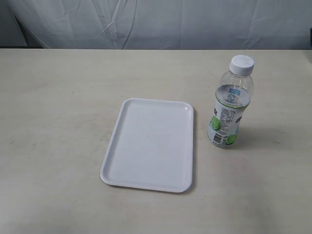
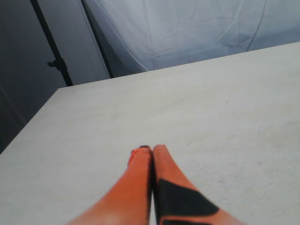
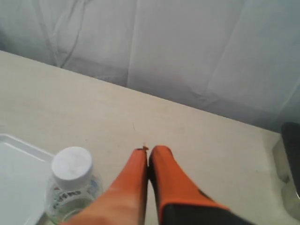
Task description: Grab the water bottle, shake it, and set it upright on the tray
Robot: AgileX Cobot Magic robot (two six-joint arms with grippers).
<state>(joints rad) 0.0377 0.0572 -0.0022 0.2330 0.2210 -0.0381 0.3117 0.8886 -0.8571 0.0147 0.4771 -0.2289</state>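
Note:
The water bottle (image 1: 229, 105) stands upright on the table just right of the tray (image 1: 117, 146), clear with a white cap and a white-and-green label. The white tray lies flat with nothing on it. Neither gripper shows in the exterior view. In the right wrist view my right gripper (image 3: 148, 150) is shut and empty, above and beside the water bottle (image 3: 71, 185), whose white cap is next to the orange fingers; a corner of the tray (image 3: 18, 173) shows beyond it. My left gripper (image 2: 152, 148) is shut and empty over bare table.
The table (image 1: 58, 97) is pale beige, backed by a white cloth curtain (image 1: 156, 22). A dark stand pole (image 2: 51, 51) rises past the table's corner in the left wrist view. A dark object (image 3: 290, 164) sits at the table's edge in the right wrist view.

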